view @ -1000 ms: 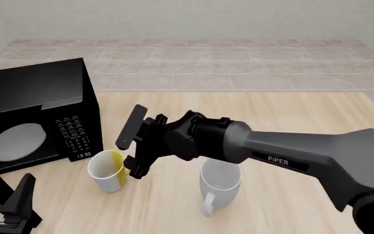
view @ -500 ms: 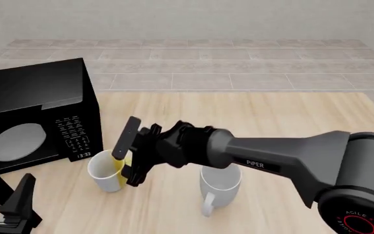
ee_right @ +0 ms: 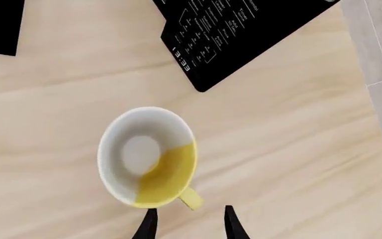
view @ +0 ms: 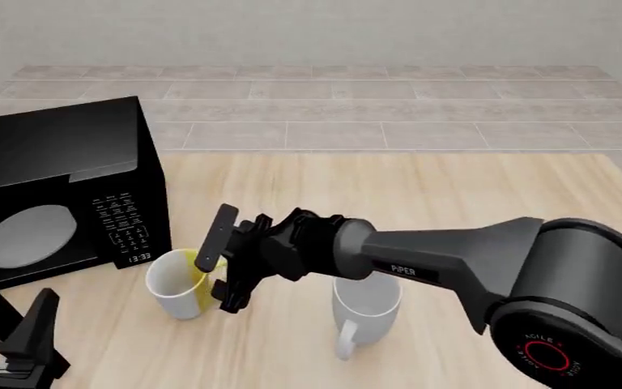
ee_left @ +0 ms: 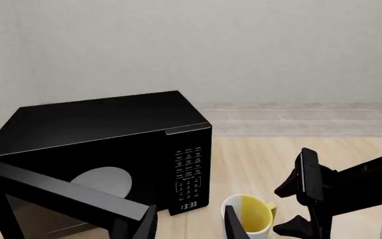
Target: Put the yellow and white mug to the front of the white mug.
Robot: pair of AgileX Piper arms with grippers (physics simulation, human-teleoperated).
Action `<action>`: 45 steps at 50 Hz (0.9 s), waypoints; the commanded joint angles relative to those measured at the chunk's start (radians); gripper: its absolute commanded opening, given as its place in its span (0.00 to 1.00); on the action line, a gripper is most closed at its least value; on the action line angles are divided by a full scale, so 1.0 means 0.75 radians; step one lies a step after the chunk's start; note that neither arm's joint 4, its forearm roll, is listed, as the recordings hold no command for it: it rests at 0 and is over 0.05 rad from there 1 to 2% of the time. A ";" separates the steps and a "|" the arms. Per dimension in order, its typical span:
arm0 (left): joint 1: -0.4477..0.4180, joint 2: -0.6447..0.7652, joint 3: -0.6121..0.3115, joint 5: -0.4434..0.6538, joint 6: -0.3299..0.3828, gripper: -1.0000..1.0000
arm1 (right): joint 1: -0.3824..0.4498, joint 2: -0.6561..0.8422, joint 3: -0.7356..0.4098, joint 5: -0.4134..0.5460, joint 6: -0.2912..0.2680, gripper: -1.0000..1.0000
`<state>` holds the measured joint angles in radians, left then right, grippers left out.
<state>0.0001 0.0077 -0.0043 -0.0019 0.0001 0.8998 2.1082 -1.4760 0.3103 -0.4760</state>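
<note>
hovering with its jaws apart, the right end effector (view: 219, 259) brackets the yellow handle side of the yellow and white mug (view: 178, 284), gripping nothing. that mug stands on the counter (view: 452, 194) at nine o'clock of the white mug (view: 365, 312), beside the microwave (view: 57, 194). left end effector (view: 14, 344) idles open

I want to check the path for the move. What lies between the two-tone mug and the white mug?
In the front view, the right gripper and its arm cross the gap between the two-tone mug and the white mug.
</note>
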 commanded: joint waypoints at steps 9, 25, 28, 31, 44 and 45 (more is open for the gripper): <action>0.000 0.000 0.000 0.000 0.000 1.00 | -0.023 0.077 -0.047 0.013 -0.035 1.00; 0.000 0.000 0.000 0.000 0.000 1.00 | -0.027 0.117 -0.076 0.025 -0.037 1.00; 0.000 0.000 0.000 0.000 0.000 1.00 | -0.024 0.113 -0.072 0.024 -0.038 1.00; 0.000 0.000 0.000 0.000 0.000 1.00 | -0.019 0.102 -0.062 0.023 -0.037 0.00; 0.000 0.000 0.000 0.000 0.000 1.00 | -0.017 0.095 -0.055 0.022 -0.038 0.00; 0.000 0.000 0.000 0.000 0.000 1.00 | -0.017 0.093 -0.054 0.022 -0.038 0.00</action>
<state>0.0002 0.0076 -0.0043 -0.0019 0.0001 0.8841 2.1825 -1.5223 0.3257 -0.5058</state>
